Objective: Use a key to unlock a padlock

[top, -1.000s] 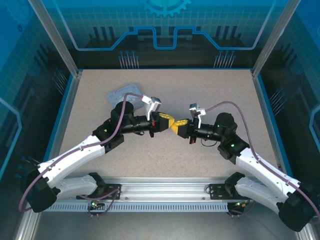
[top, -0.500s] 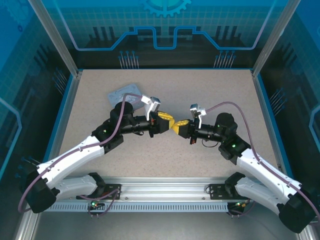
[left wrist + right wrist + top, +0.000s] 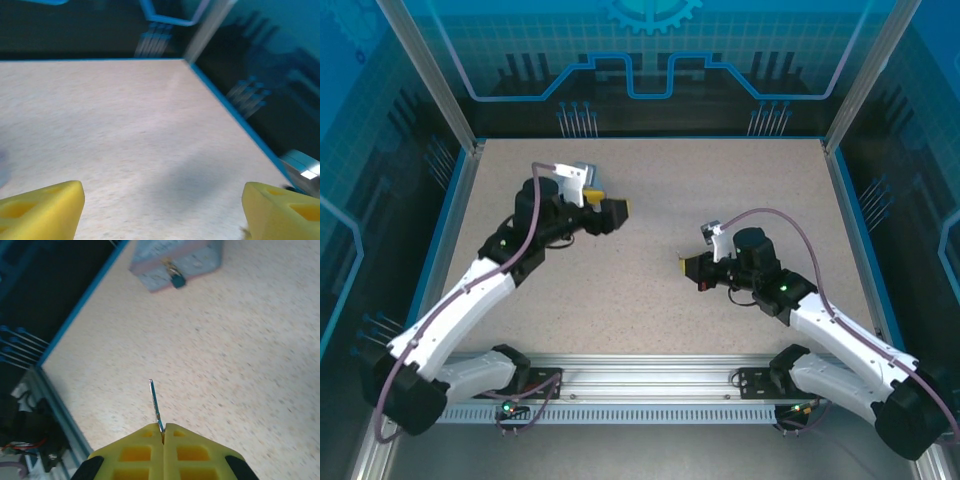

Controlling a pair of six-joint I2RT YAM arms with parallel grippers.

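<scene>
Left tool (image 3: 616,211): yellow plastic fingers (image 3: 42,210) spread wide over the speckled beige desk (image 3: 650,310). Right tool (image 3: 162,432): yellow fingers pressed together, pinching a thin flat metal key (image 3: 155,402), blade sticking out. Small teal-bodied padlock (image 3: 175,280) hangs on the pale blue tin box (image 3: 192,257), well apart from the key. Translucent blue walls (image 3: 650,45) all round.
</scene>
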